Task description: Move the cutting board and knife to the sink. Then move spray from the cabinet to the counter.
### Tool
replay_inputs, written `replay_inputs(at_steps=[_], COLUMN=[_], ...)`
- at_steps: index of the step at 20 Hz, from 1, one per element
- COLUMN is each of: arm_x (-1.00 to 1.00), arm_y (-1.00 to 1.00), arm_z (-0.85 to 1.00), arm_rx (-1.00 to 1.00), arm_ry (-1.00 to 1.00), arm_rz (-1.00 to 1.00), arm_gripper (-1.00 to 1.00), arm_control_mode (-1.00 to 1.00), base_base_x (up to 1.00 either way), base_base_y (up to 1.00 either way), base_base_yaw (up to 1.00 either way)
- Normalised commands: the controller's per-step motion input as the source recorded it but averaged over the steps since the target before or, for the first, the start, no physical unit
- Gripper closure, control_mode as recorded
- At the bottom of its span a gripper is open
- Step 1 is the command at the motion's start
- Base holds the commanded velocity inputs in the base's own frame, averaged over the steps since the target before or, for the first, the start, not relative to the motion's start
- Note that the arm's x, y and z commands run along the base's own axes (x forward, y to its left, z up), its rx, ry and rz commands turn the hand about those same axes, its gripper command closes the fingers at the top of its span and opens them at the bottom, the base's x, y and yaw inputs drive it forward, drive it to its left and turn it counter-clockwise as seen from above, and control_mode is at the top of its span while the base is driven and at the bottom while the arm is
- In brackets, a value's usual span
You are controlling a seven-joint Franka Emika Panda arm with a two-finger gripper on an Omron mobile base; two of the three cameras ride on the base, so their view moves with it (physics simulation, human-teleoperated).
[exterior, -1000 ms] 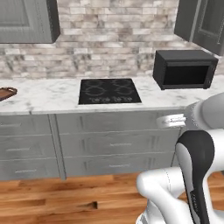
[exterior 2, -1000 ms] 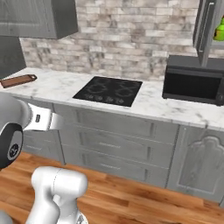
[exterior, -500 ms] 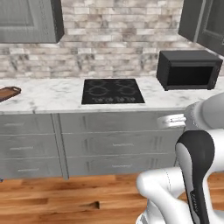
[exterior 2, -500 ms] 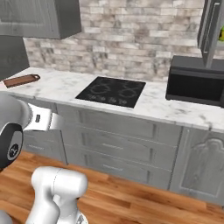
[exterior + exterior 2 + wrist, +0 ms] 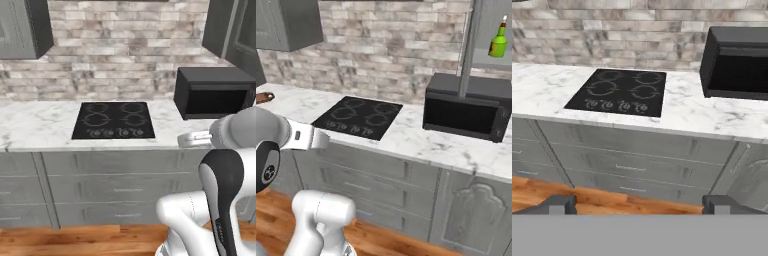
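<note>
Our gripper (image 5: 639,204) is wide open and empty, facing the counter (image 5: 692,115) by the microwave (image 5: 466,107). The spray (image 5: 499,41) stands upright on the open cabinet (image 5: 491,30) shelf above the microwave. We should raise the hand, approach level, and close around the bottle body.

White grey-veined counter (image 5: 40,125), black cooktop (image 5: 114,120) and microwave (image 5: 466,107), green spray (image 5: 499,42), grey-beige brick wall (image 5: 125,45).
</note>
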Motion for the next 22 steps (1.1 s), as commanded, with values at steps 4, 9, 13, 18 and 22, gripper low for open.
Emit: replay_inputs(at_steps=[4, 9, 13, 18, 22], arm_x=[0.0, 0.0, 0.0, 0.0, 0.0], arm_y=[0.0, 0.0, 0.0, 0.0, 0.0], arm_z=[0.0, 0.0, 0.0, 0.0, 0.0], arm_rx=[0.0, 0.0, 0.0, 0.0, 0.0], arm_ry=[0.0, 0.0, 0.0, 0.0, 0.0], arm_rz=[0.0, 0.0, 0.0, 0.0, 0.0], arm_gripper=[-1.0, -1.0, -1.0, -1.0, -1.0], arm_control_mode=[1.0, 1.0, 1.0, 1.0, 1.0], base_base_x=[0.94, 0.21, 0.03, 0.23, 0.54], base_base_y=[0.55, 1.0, 1.0, 1.0, 0.94], base_base_yaw=[0.02, 0.01, 0.0, -0.01, 0.0])
